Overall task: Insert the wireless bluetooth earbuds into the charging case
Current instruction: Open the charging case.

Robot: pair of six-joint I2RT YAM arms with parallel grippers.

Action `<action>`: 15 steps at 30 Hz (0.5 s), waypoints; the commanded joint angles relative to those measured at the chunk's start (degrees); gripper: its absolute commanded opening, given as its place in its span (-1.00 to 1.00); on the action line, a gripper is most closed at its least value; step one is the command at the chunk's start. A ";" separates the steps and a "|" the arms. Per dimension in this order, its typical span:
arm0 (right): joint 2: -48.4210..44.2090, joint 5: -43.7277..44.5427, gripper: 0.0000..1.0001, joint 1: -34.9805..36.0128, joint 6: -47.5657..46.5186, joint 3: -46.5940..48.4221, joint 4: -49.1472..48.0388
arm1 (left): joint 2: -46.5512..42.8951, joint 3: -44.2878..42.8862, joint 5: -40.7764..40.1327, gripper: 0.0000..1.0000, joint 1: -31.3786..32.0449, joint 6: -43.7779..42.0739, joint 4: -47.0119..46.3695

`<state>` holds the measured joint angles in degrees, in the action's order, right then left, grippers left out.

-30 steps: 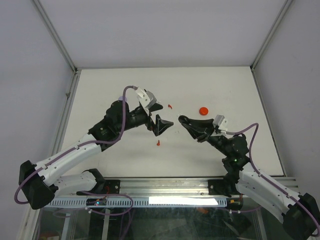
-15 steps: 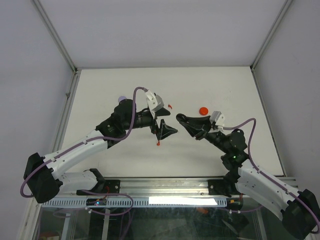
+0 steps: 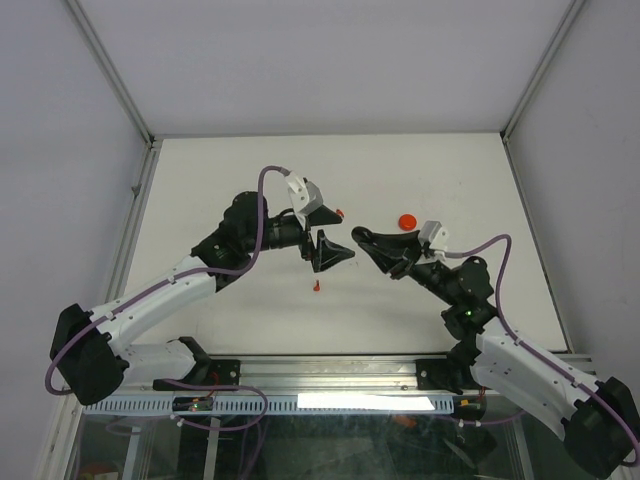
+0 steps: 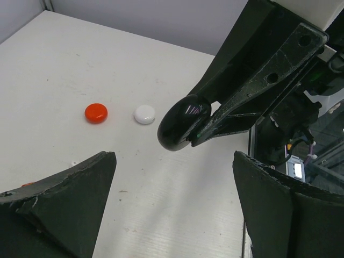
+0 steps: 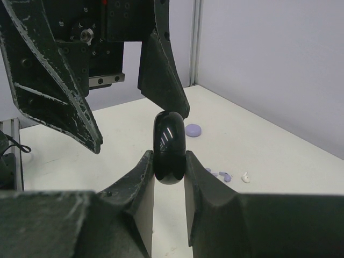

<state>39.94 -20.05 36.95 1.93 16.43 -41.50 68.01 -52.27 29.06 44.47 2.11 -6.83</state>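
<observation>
Earbuds (image 5: 226, 176) first, Dee: where are they?

All loose on the table (image 3: 440, 170), Ray. The lavender ones lie beside a white bud (image 5: 246, 177), near the lavender case (image 5: 193, 129). One red bud (image 3: 316, 287) sits toward the bases, and a second red bud (image 3: 340, 212) is just past the left arm's fingers. Black ones I can't find.

Nothing in a case yet?

Nothing. Right gripper (image 3: 366, 239) is clamped on the black case (image 4: 183, 122), holding it on edge, up off the table. I see no gap in it, so I judge it shut.

And the left?

Left gripper (image 3: 342, 232) faces it, jaws spread wide, nothing in them. The case sits ahead of the gap, and one fingertip hangs just above it in the right wrist view. Touching? Can't tell.

So which step?

Opening the case, I'd say, or a handover. The next move calls for the left to pinch one half squarely while the right holds firm, because that glossy shell could squirt out. After that come the buds, and those are tiny.
</observation>
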 commanded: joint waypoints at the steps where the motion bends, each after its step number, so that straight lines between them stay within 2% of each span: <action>1: -1.09 -0.32 -1.00 0.18 0.15 3.83 -0.34 | -1.64 -1.09 5.58 0.84 -1.62 1.30 -4.93; 6: 0.73 -0.32 -1.00 0.14 0.15 6.47 1.22 | -1.85 -0.13 10.55 0.76 -3.06 1.93 -6.89; 14: 3.63 -1.66 -1.00 0.14 0.36 9.32 2.50 | -1.54 0.12 11.90 0.66 -3.72 2.11 -7.39; 15: 3.51 -30.04 -1.00 0.14 3.13 9.44 3.85 | -1.70 0.18 11.52 0.66 -3.80 2.11 -7.33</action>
<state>43.55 -20.29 36.95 2.02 22.63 -38.70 67.92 -52.25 38.26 41.52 3.70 -10.50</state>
